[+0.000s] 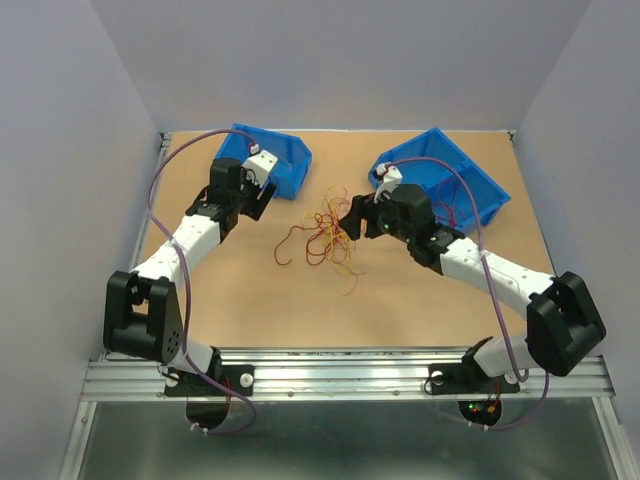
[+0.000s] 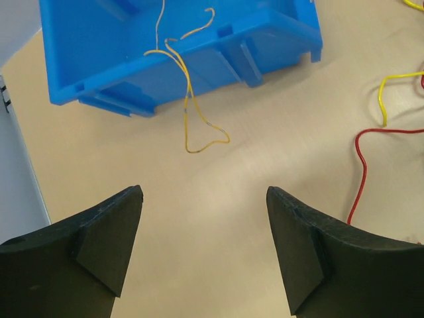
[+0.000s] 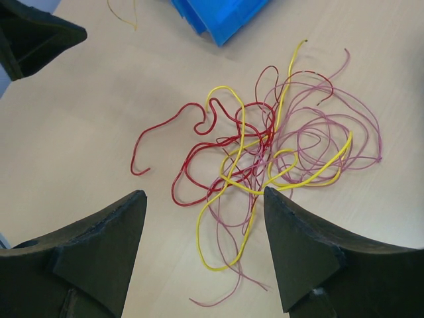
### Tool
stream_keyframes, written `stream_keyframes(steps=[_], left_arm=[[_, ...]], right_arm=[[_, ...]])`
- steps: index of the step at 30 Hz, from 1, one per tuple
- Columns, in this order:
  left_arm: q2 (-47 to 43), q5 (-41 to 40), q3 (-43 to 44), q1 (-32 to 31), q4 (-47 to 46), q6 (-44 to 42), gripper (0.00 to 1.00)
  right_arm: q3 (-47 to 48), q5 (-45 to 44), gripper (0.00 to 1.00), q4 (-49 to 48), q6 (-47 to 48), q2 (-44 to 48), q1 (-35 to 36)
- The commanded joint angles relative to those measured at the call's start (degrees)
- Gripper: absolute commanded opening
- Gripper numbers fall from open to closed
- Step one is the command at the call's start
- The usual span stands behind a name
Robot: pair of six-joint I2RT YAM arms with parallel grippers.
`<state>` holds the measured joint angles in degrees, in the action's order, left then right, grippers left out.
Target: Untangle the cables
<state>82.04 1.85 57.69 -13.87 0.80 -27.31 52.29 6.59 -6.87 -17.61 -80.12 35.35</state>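
Observation:
The cables lie as a loose tangle of thin red, yellow and pinkish wires on the tan table between the two arms. In the right wrist view the tangle spreads just ahead of my right gripper, which is open and above it, with a yellow loop lying under the gap between the jaws. One thin yellow wire hangs over the wall of the left blue bin, its loop resting on the table ahead of my left gripper. That gripper is open and empty.
Two blue bins stand at the back, one by the left gripper and one behind the right arm. Grey walls close in the table on three sides. Red and yellow cable ends reach into the left wrist view's right edge.

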Motion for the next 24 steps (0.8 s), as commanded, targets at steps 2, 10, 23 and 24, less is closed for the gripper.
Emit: stream_keyframes(steps=[2, 10, 23, 24], left_arm=[[6.54, -3.87, 5.32, 0.33, -3.17, 1.03, 0.79], [18.59, -2.64, 15.6, 1.47, 1.39, 4.1, 0.32], [21.23, 5.27, 34.57, 2.44, 14.2, 17.1, 0.0], [21.84, 5.97, 36.51, 2.53, 15.45, 18.07, 0.0]], right_arm=[[-1.58, 0.88, 0.77, -3.23, -0.06, 2.77, 0.42], [-2.37, 1.14, 0.77, -3.58, 0.03, 4.53, 0.42], [-2.72, 0.88, 0.77, -3.67, 0.03, 5.15, 0.42], [-2.72, 0.71, 0.77, -3.67, 0.03, 5.15, 0.42]])
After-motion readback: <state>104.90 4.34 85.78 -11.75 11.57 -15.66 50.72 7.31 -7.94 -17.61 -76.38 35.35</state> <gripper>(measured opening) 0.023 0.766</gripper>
